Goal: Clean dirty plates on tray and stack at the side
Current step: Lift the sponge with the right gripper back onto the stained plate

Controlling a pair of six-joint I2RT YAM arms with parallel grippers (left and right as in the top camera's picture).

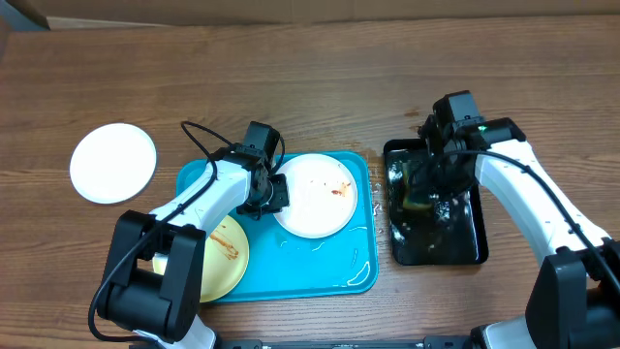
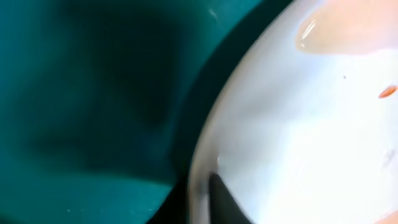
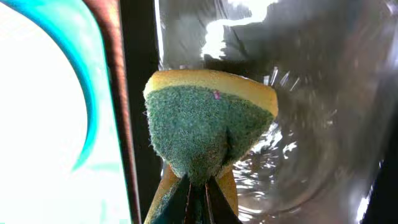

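Left gripper [image 1: 274, 193]: clamped on rim of smeared white plate [image 1: 318, 197].
Right gripper [image 3: 198, 194]: clenched on sponge [image 3: 205, 118]; the plate lies to its left.

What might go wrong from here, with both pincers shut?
The left pincer grips the smeared white plate only at its rim: lifted, it may tilt or slip. The right pincer pinches the sponge by a narrow fold; scrubbing might pull it free. Wet from the black tray, it may drip.
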